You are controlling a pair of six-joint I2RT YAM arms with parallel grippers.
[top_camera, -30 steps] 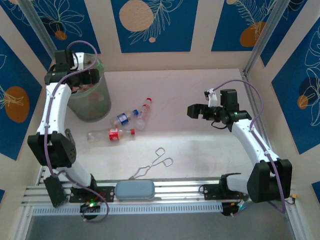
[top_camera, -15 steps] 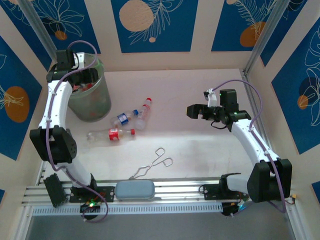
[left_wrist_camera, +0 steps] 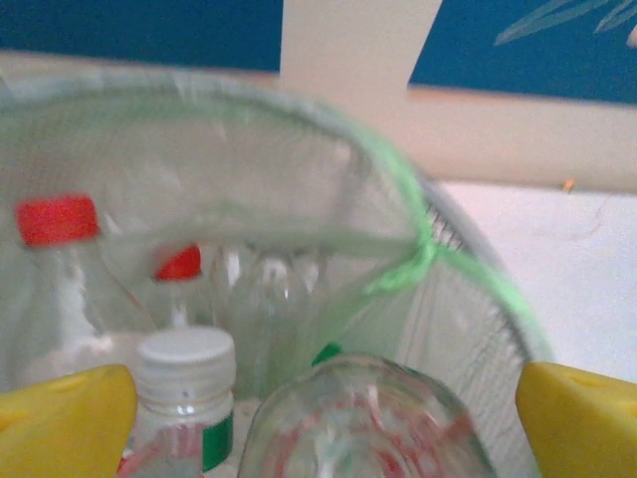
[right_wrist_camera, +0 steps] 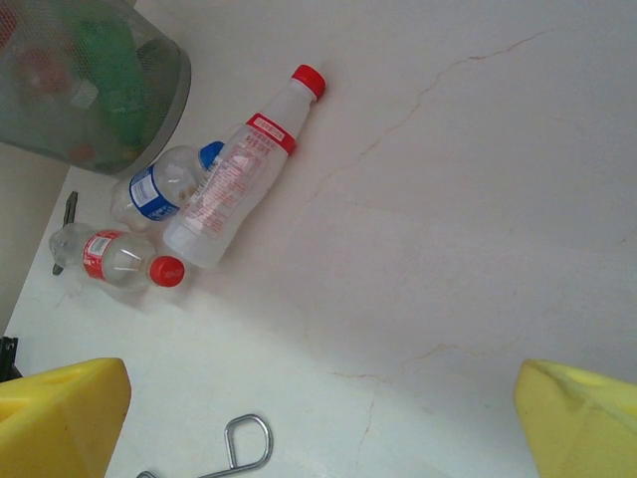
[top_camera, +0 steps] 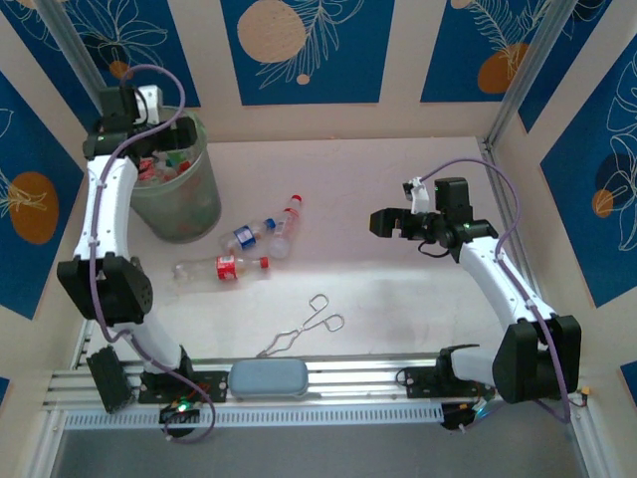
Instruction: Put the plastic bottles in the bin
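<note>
left gripper [left_wrist_camera: 323, 413] hangs over the mouth of the bin [top_camera: 184, 204], fingers spread wide, nothing clamped. A clear bottle with red print [left_wrist_camera: 363, 423] sits between them down in the bin, but there's a gap on both sides, so I read it as loose, not held

also in the bin: red-capped bottles [left_wrist_camera: 58, 219] and a white-capped bottle [left_wrist_camera: 186, 363]

right gripper [right_wrist_camera: 323, 418] is well apart from the bin, out to the bin's right over bare table, fingers wide, empty

three not yet in, clustered just off the bin's near-right side:
- tall red-capped bottle [top_camera: 286, 224]: long axis diagonal, cap pointing away from the bin
- blue-labelled bottle [top_camera: 247, 237]: touching the tall one, on its bin side
- red-labelled bottle [top_camera: 221, 268]: a bit nearer the arm bases than the bin, axis running across the table, cap end away from the bin

what the next pick turns on: the cluster is just beside the bin, so the left arm is clearly nearer. The red-labelled bottle lies right by the other two but looks the cleanest grab, fingers set across its axis

tongs [top_camera: 304, 327] lie further out from the bin, same side; not ours
</note>
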